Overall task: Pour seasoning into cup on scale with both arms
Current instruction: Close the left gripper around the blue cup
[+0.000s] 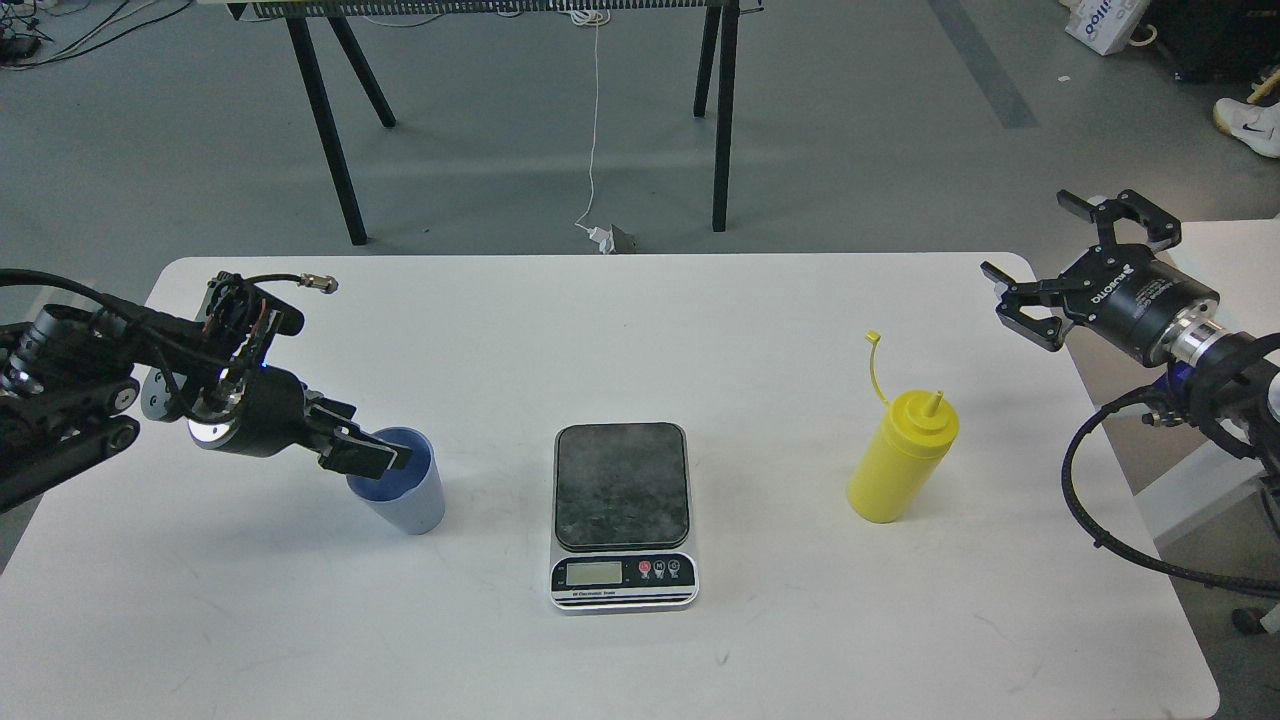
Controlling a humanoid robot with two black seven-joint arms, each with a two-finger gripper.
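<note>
Risk: left jaws pinching rim of small light-blue ribbed plastic cup near surface's left edge; thin-wall hold may slip or tip before reaching grey-plated kitchen scale. Right jaws spread wide, empty.

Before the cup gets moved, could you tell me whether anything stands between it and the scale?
Nothing visible does. The cup stands left of the scale, with only bare table between them, and the weighing plate is empty.

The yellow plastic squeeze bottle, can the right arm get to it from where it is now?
Probably yes. The right tool is open, and only bare white table lies between it and the yellow plastic squeeze bottle.
</note>
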